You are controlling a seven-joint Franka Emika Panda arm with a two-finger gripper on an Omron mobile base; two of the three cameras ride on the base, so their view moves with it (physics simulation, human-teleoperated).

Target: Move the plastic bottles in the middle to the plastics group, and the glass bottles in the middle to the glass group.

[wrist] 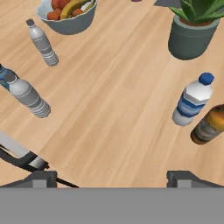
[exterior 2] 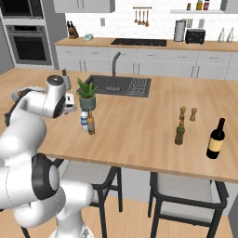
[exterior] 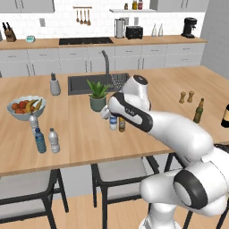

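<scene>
While our gripper (wrist: 111,177) hovers wide open and empty, we risk toppling the brown glass bottle (wrist: 209,126) close beside the labelled water bottle (wrist: 192,99) mid-counter.

You are seeing the water bottle (wrist: 192,101) and brown bottle (wrist: 209,126) standing close together mid-counter (exterior: 85,134), just before the plant pot (wrist: 190,38). Far left, three bottles (exterior: 54,141) are standing near the fruit bowl (exterior: 25,108); far right, two bottles (exterior 2: 180,132).
</scene>
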